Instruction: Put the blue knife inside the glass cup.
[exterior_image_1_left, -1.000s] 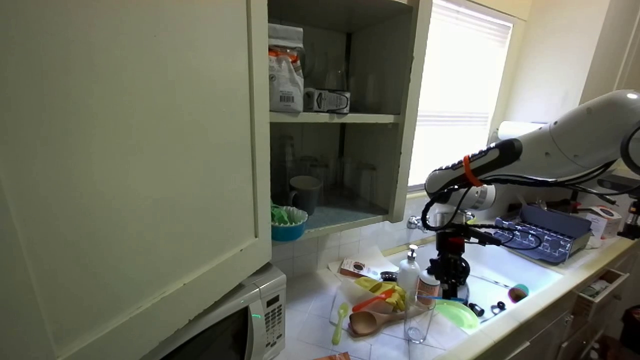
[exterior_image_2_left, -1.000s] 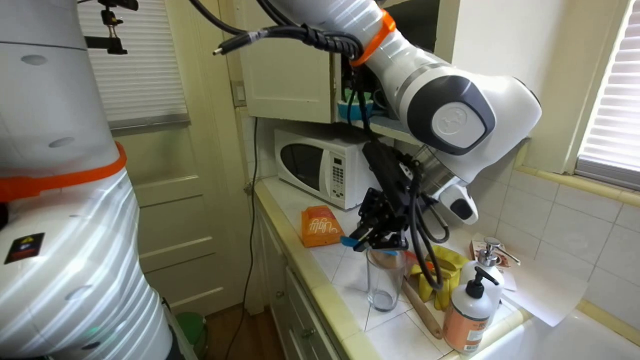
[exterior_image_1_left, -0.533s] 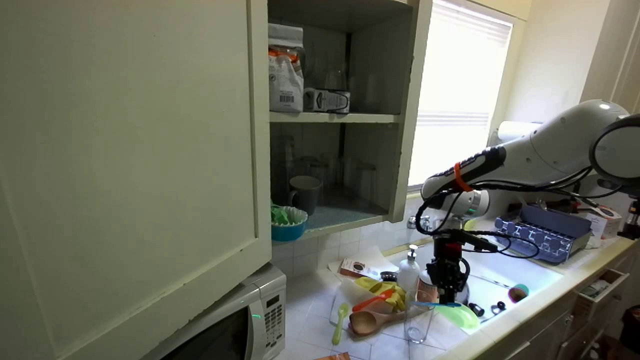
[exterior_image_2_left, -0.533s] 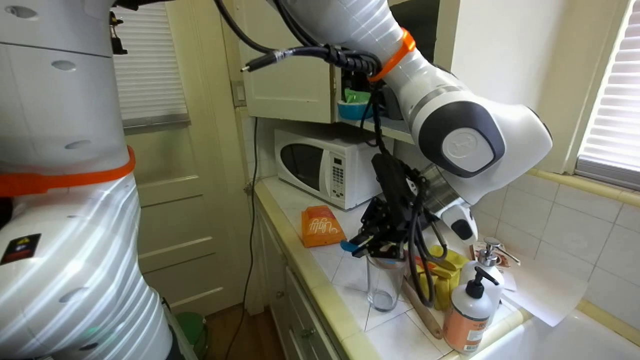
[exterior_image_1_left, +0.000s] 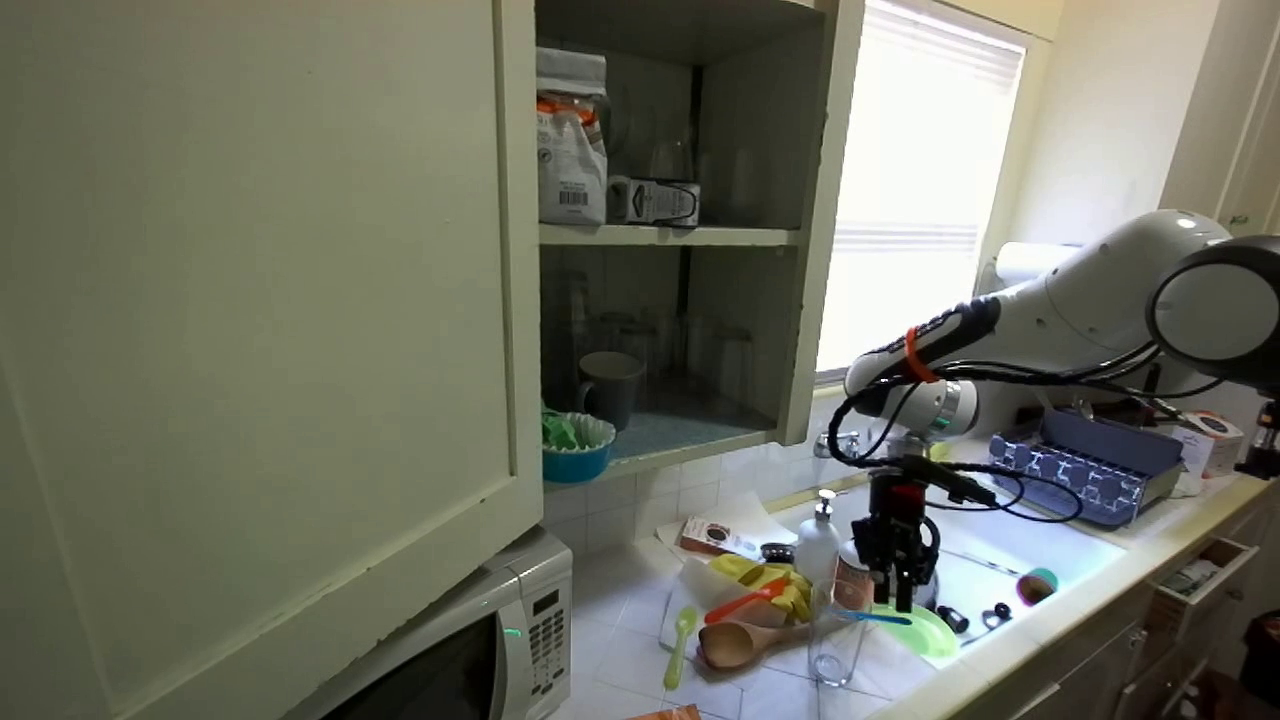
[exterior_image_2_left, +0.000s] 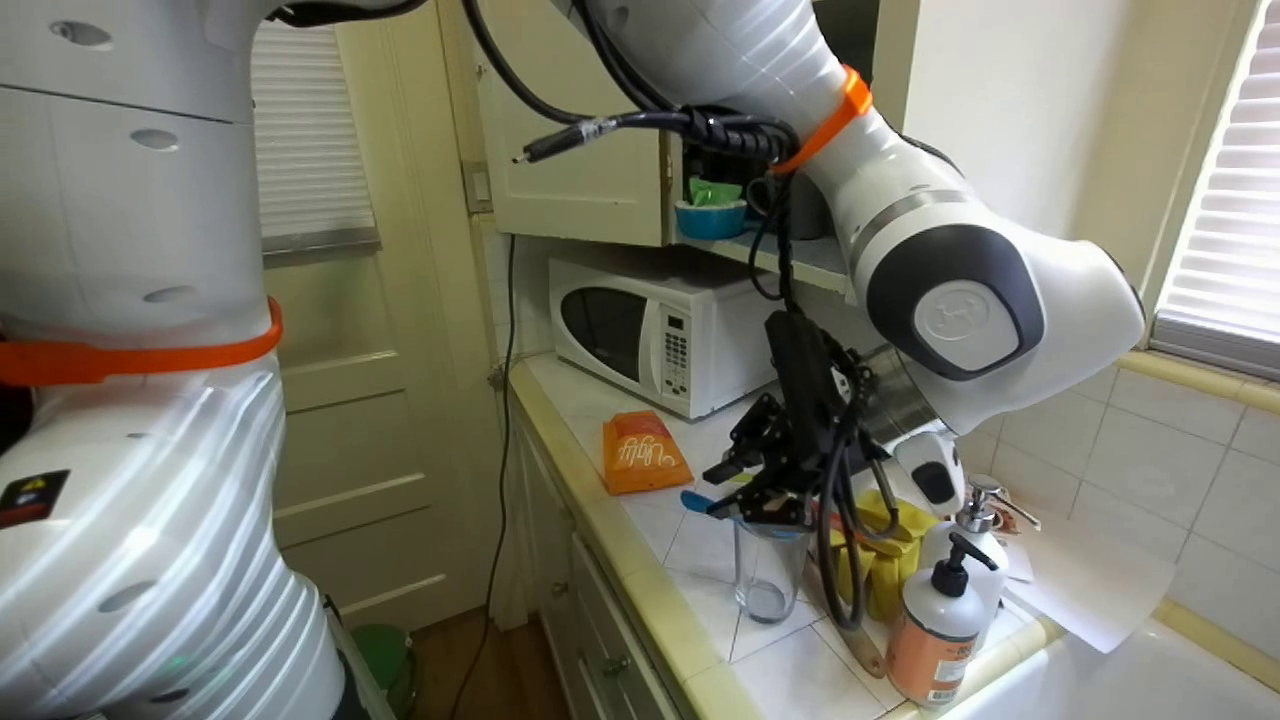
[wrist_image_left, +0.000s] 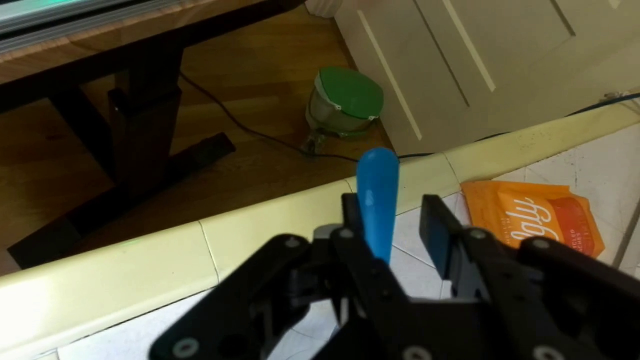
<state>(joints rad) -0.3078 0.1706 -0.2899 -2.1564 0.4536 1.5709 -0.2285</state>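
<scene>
Countertop spanned the lower middle of an exterior view; above it my gripper, jaws well parted, clamped nothing. Beneath stood the glass cup, with the blue knife seemingly lying across its rim; if I snagged that jutting handle while withdrawing, it could topple outside.

White light glowed through the blind-covered window, beside an open cupboard whose inside was dim. A white tiled wall rose behind the counter, which had a pale yellow edge. Beneath it a drawer stood partly pulled out. By the counter's end was a cream panelled door, and brown wooden floor lay in shadow.
</scene>
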